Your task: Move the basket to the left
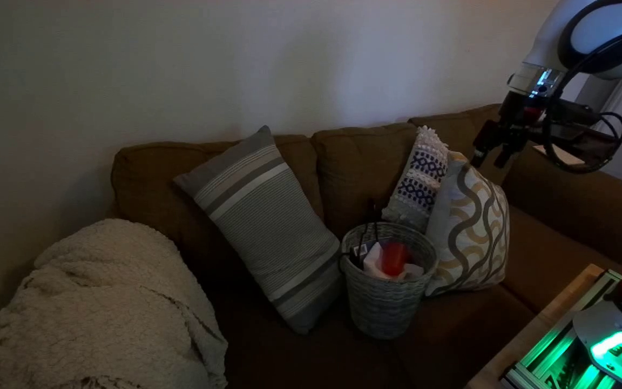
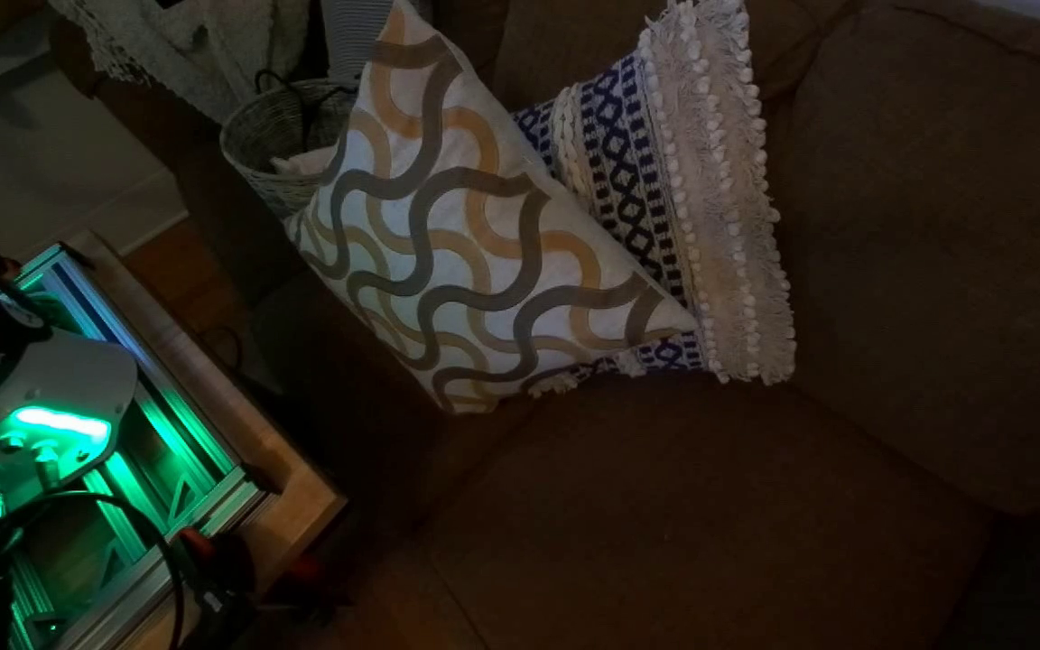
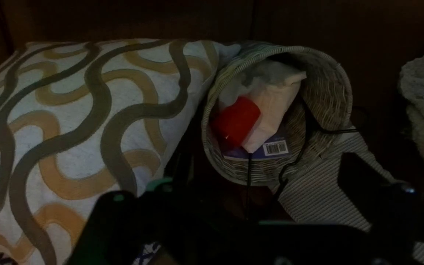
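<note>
Your claw (image 1: 489,160), at upper right in an exterior view, has its jaws well parted with nothing between them; its tips show near the top corner of the patterned cushion (image 1: 470,232), though contact is hard to judge. Lower, right of centre, stands the basket (image 1: 386,302), between that cushion and the grey striped cushion (image 1: 270,221). Sweep straight down towards it and you could drag the patterned cushion along; shove it leftwards in this frame and the striped cushion would likely block or tip it. In an exterior view, the basket (image 2: 274,187) sits at upper left, partly hidden behind the patterned cushion, and your claw is out of frame, so don't judge your grasp from this angle. In the wrist view, your jaws are dark shapes along the bottom, spread apart, with no hold on the basket, which lies above and right of centre. Lift it by one side and it may tilt, spilling the red item (image 3: 236,119) and pale bundle (image 3: 271,106); the thin black handle (image 3: 310,125) could snag a jaw. Cushions appear the other way round here, so this frame's left may steer you wrong.
</note>
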